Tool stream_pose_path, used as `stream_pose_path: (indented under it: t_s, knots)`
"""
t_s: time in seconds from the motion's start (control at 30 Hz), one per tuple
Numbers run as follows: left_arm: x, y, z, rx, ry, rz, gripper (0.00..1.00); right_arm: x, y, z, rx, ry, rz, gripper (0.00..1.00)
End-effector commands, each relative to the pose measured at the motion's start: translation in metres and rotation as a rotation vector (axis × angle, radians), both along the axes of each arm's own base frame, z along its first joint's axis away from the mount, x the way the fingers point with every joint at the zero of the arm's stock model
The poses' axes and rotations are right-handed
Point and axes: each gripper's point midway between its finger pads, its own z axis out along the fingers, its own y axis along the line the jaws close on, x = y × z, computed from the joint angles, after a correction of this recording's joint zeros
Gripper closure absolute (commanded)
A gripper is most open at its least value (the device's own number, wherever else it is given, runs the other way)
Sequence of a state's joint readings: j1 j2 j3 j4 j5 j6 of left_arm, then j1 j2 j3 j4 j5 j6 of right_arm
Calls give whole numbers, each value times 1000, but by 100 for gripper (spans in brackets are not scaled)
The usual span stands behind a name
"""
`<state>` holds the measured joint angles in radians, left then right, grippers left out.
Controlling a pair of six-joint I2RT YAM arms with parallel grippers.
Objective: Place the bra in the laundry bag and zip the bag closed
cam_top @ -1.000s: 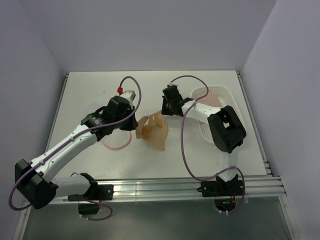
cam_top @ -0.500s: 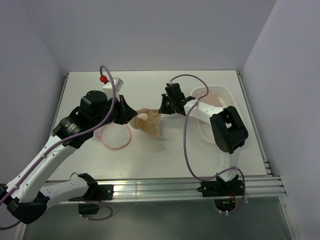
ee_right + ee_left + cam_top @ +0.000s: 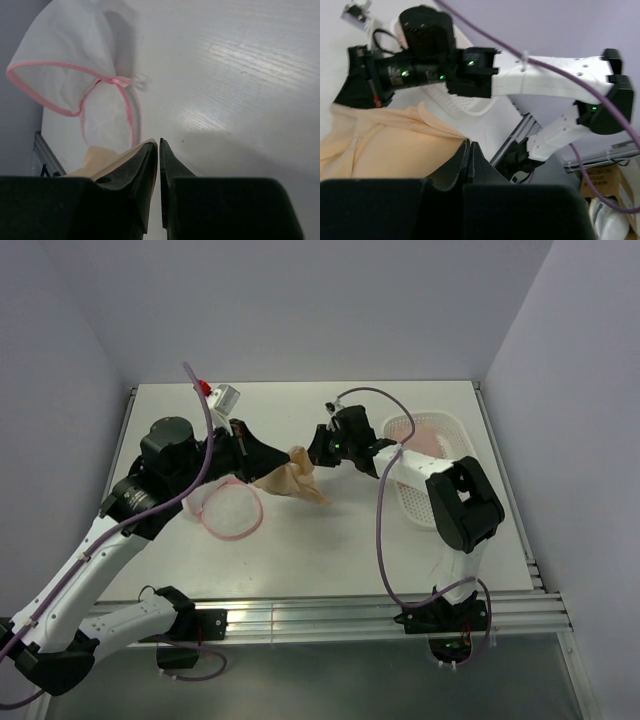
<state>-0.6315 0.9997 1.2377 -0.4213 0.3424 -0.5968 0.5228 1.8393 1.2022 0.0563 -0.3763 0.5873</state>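
The peach-tan bra (image 3: 290,481) hangs off the table, stretched between both grippers. My left gripper (image 3: 268,457) is shut on its left edge; in the left wrist view the jaws (image 3: 469,144) pinch the fabric (image 3: 380,150). My right gripper (image 3: 313,452) is shut on the bra's right end; in the right wrist view (image 3: 159,142) the fabric (image 3: 100,156) lies over the left finger and into the thin gap. The laundry bag (image 3: 230,509), white mesh with a pink rim, lies open on the table, below and left of the bra. It also shows in the right wrist view (image 3: 75,70).
A white perforated basket (image 3: 397,421) holding a paler pink garment (image 3: 432,432) stands at the right, behind the right arm. Grey walls close the table at the back and sides. A metal rail runs along the near edge.
My left arm has risen. The bra has been lifted and drawn out between both grippers; my right gripper has shifted slightly left.
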Motion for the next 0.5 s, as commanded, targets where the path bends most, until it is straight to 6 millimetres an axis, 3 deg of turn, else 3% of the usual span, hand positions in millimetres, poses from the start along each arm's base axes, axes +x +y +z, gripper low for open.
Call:
stream_pose_path:
  t_s: [0.0, 0.23, 0.47]
  knots:
    - [-20, -5, 54, -183, -141, -103, 100, -7, 13, 30, 134, -52, 83, 84]
    - [-13, -1, 68, -288, -177, -86, 100, -42, 35, 62, 386, -52, 264, 66]
    - [-6, 20, 87, -394, -256, 26, 100, -79, 45, 89, 587, -17, 397, 48]
